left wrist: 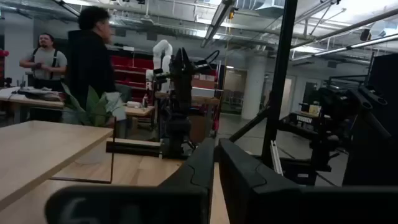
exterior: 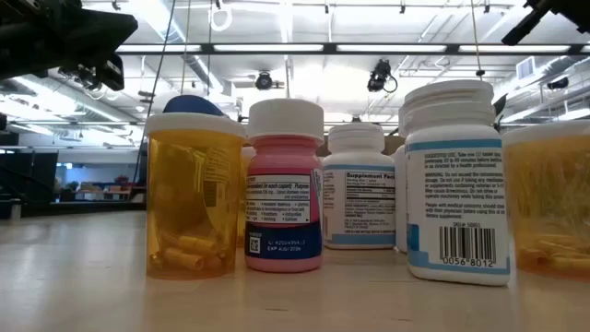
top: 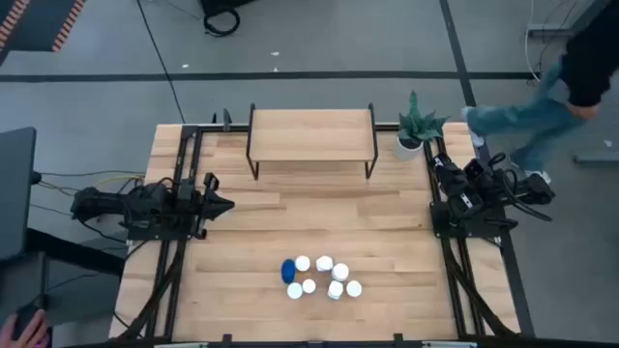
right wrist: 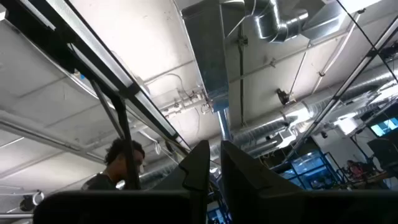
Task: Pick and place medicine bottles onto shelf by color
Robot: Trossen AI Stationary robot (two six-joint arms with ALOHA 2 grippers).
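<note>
The medicine bottles [top: 319, 275] stand in a tight cluster on the desk [top: 387, 222] near its front edge, roughly midway between the two arms; seen from above they are mostly white caps, with one blue cap [top: 288, 270] at the cluster's left end. From desk height, an orange bottle [exterior: 195, 195] with a white cap stands just beside a pink bottle [exterior: 285, 187] with a white cap, with a white supplement bottle [exterior: 358, 187] behind them, a larger white bottle [exterior: 457, 183] with a barcode to the side, and another orange bottle [exterior: 550, 197] at the picture's edge. The shelf [top: 311, 133], a light-wood board on thin black legs, stands at the far edge of the desk, well apart from the bottles, and carries nothing. A potted green plant [top: 416, 129] sits just beside the shelf's right end. The left gripper [top: 224, 204] rests at the desk's left side, fingers together and holding nothing, pointing toward the middle. The right gripper [right wrist: 213, 163] is at the desk's right side, tipped up toward the ceiling, its fingers together and empty. A person [top: 542, 82] in dark top and jeans moves past the desk's far right corner, and a hand [top: 24, 329] shows at the lower left edge of the overhead view.
</note>
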